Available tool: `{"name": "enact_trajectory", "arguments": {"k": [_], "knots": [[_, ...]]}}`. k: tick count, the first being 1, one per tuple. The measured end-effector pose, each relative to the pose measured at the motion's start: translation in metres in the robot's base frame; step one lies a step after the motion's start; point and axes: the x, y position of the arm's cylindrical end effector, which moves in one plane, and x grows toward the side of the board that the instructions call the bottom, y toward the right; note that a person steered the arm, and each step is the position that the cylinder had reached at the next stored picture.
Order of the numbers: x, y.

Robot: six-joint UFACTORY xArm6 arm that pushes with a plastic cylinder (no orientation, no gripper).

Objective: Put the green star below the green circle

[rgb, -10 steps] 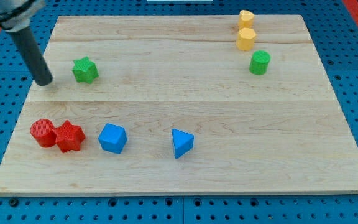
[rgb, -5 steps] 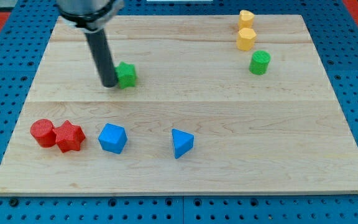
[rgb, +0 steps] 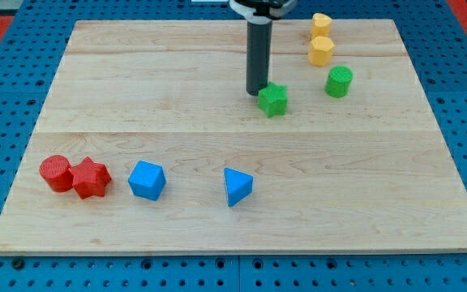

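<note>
The green star (rgb: 273, 100) lies on the wooden board (rgb: 217, 227), right of its middle. The green circle (rgb: 339, 82) stands further to the view's right and a little higher, with a gap between them. My tip (rgb: 256, 92) rests on the board just left of the star, touching or almost touching its upper left side. The dark rod rises from the tip toward the view's top.
Two yellow blocks (rgb: 321, 24) (rgb: 321, 50) stand in a column above the green circle. A red circle (rgb: 56, 173) and a red star (rgb: 91, 178) touch at the lower left. A blue block (rgb: 147, 180) and a blue triangle (rgb: 236, 186) lie along the lower part.
My tip has swept from the board's left side to right of the middle. The green star has slid with it toward the view's right, ending close to the green circle.
</note>
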Motion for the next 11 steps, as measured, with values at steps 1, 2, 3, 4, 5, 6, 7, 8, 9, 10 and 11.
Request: {"name": "enact_trajectory", "arguments": {"k": [1, 2, 3, 4, 5, 6, 7, 8, 9, 10, 11], "knots": [[0.010, 0.059], [0.021, 0.075], [0.031, 0.037], [0.031, 0.021], [0.059, 0.050], [0.064, 0.103], [0.064, 0.136], [0.082, 0.109], [0.128, 0.084], [0.119, 0.163], [0.089, 0.225]]}}
